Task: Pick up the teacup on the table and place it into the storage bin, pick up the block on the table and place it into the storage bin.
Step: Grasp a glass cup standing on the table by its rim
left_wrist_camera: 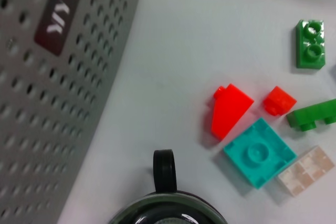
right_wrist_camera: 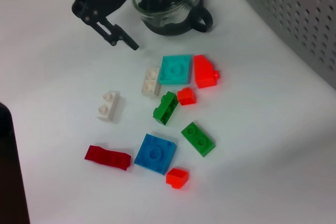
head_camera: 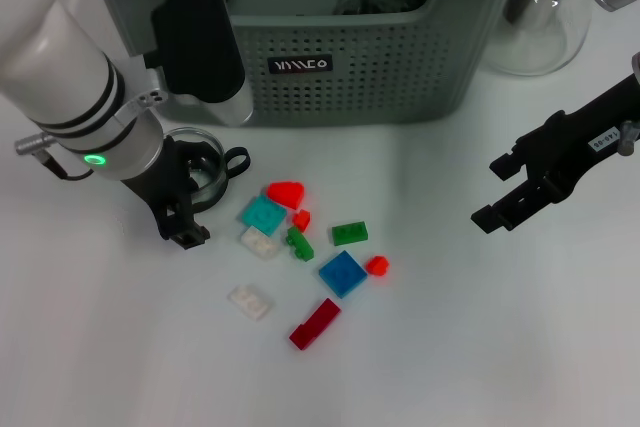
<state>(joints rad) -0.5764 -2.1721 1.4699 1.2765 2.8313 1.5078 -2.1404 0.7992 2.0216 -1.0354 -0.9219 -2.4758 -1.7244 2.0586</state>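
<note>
Head view. Shows the left end effector (head_camera: 200, 202) low on the tabletop (head_camera: 480, 347), right at the teacup (head_camera: 208, 162). Fingers apart, one outside the cup, the other at its rim. Teacup not lifted, just in front of the storage bin (head_camera: 400, 77). Shows the right end effector (head_camera: 490, 190) off to the right, up over the tabletop, fingers apart, holding nothing. Little blocks (head_camera: 342, 273) in red, blue, green and white, spread out between the two arms. Glass jug (head_camera: 545, 27) beside the bin.

Left wrist view. Shows the teacup's rim and black handle close up, the bin's wall with holes near it, and a few blocks.

Right wrist view. Shows the blocks up close and the teacup farther off, still on the tabletop.
</note>
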